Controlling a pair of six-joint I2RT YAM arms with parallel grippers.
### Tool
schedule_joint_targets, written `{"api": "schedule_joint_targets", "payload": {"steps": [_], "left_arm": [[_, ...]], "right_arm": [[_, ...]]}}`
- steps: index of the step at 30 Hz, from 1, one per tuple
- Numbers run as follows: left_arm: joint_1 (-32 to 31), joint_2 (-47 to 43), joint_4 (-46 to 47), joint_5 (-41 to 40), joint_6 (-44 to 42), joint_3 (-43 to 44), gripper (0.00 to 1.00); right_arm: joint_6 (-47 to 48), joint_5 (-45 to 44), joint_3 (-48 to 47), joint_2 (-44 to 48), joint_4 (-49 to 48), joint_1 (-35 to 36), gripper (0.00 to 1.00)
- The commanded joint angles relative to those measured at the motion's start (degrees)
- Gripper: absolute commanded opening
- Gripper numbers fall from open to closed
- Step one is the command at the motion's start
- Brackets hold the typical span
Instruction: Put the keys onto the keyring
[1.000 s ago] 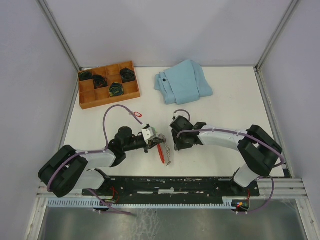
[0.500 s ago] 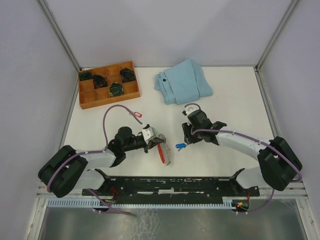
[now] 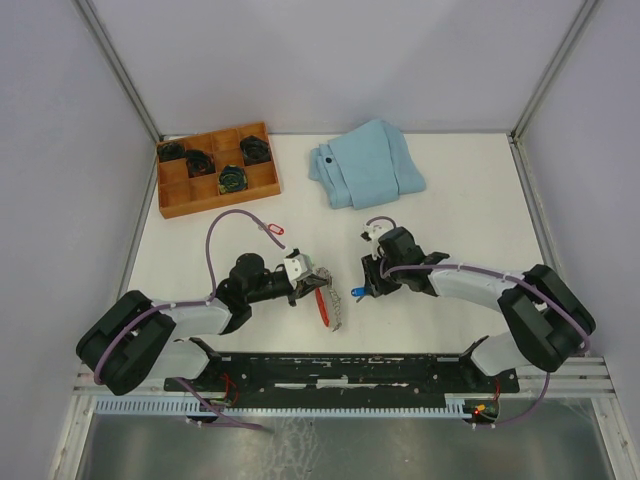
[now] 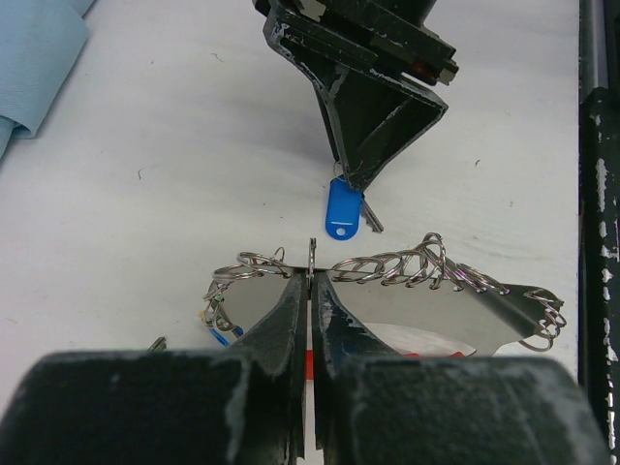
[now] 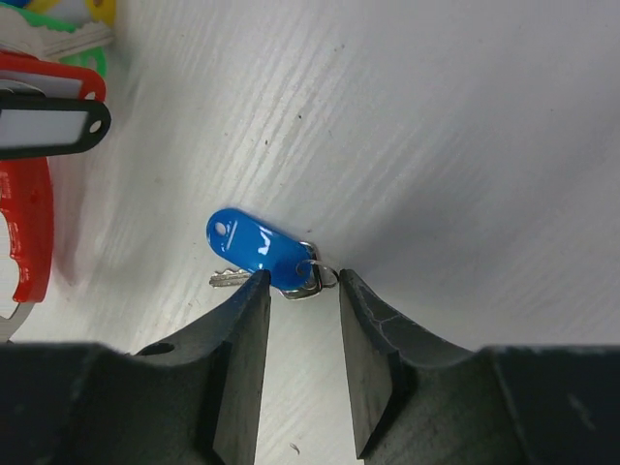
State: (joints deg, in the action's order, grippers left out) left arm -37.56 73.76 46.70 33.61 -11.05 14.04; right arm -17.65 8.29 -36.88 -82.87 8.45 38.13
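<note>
The keyring [image 3: 329, 308], a red curved strip with a row of silvery loops [image 4: 407, 265], lies in front of the left arm. My left gripper [image 3: 312, 283] is shut on one upright loop of it [image 4: 311, 260]. A key with a blue tag [image 3: 358, 293] lies flat on the table just right of the keyring. My right gripper [image 3: 369, 286] is open, tips down, its two fingers on either side of that key's ring end [image 5: 315, 278]. The blue tag [image 5: 256, 246] sticks out to the left. More keys with green and yellow tags [image 5: 60, 21] hang at the keyring's end.
A wooden compartment tray [image 3: 170, 199] with dark items stands at the back left. A folded light-blue cloth [image 3: 365, 165] lies at the back centre. A red key tag lies on the table beside the left arm's cable. The black rail [image 3: 340, 370] runs along the near edge.
My right gripper drew back from the keyring, leaving the blue-tagged key on the table, then came down over it again. The left gripper and keyring have not moved.
</note>
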Motion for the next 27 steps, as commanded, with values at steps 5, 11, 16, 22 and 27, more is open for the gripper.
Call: {"api": "schedule_joint_targets", "payload": {"steps": [5,11,16,22,27], "left_arm": [[0.32,-1.07,3.26,2.34,-1.44,1.69,0.03],[0.28,-1.06,3.21,2.43,-1.46,1.69,0.03],[0.3,-0.94,3.27,2.53,-1.35,1.8,0.03],[0.23,-0.89,3.33,2.67,-1.27,1.78,0.03],[0.3,-0.98,3.31,2.69,-1.3,1.72,0.03]], "right_arm": [[1.39,2.56,0.4,-1.33,-4.42,-0.28,0.42],[1.28,4.66,0.09,-0.59,-2.99,-0.36,0.35],[1.39,7.92,0.75,1.78,-2.15,-0.42,0.27],[1.3,10.72,0.41,1.76,-2.32,-0.41,0.24],[1.39,10.76,0.4,0.5,-2.33,-0.34,0.22]]}}
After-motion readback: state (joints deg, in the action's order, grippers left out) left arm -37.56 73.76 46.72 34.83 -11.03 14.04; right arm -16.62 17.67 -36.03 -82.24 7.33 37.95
